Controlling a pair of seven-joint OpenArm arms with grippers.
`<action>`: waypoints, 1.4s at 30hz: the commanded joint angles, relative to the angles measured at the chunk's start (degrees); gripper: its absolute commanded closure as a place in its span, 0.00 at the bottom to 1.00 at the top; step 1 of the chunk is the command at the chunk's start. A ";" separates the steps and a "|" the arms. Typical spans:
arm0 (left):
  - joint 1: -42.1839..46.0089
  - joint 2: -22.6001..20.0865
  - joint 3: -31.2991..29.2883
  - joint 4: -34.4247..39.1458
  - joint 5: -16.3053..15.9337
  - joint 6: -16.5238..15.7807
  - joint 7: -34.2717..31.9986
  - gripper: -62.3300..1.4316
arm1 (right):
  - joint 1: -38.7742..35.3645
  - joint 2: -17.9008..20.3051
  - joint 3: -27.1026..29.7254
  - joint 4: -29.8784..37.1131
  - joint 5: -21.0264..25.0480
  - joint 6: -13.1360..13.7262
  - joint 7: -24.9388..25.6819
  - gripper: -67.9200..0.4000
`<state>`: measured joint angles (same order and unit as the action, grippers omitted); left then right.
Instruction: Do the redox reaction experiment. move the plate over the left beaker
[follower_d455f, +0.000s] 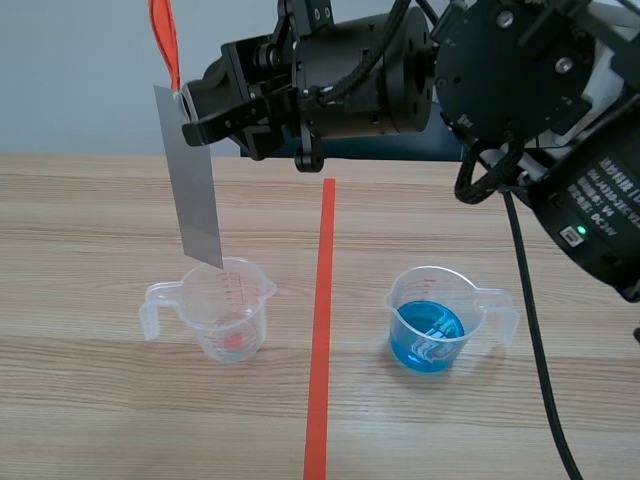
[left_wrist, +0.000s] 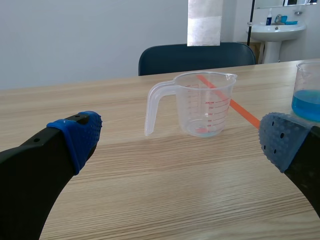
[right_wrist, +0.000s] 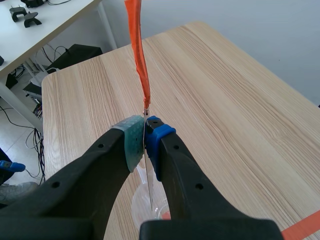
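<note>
Your right gripper (follower_d455f: 188, 108) is clamped on the top edge of the plate (follower_d455f: 197, 180), pads pinching it just under the orange strip (follower_d455f: 165, 40) fixed to that edge. The plate hangs slightly tilted above the left beaker (follower_d455f: 225, 305). In the left wrist view its lower edge is clear of the rim with a gap. In the scene view its lower corner lines up with the beaker's far rim.

I'd judge the move as nearly done. You may still need a small shift toward the beaker's middle, though how far back the plate sits cannot be told for sure.

Your left gripper (left_wrist: 177, 150) is low on the robot's side of the beaker, fingers spread wide and holding nothing.

The beaker itself holds only a reddish trace at its bottom. Across the tape line (follower_d455f: 320, 330) from it stands the blue beaker (follower_d455f: 432, 322), well apart. Nothing stands between plate and beaker. The handle (follower_d455f: 158, 308) points away from the line, out of the plate's path.
</note>
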<state>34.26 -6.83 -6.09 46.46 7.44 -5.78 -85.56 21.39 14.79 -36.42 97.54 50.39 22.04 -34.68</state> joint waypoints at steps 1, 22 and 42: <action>0.00 -0.02 -0.37 0.85 -0.37 0.07 -0.98 0.00 | 1.29 -0.17 0.74 0.52 0.57 0.07 0.90 0.99; 0.00 -0.02 -0.37 0.85 -0.37 0.07 -0.98 0.00 | 1.14 -0.17 0.74 0.52 0.57 0.04 0.87 0.99; 0.00 -0.02 -0.37 0.85 -0.37 0.07 -0.98 0.00 | 0.22 -0.17 0.74 0.52 0.52 0.02 0.90 0.99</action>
<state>34.26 -6.83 -6.09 46.46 7.44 -5.78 -85.56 21.23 14.79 -36.42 97.54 50.39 22.02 -34.65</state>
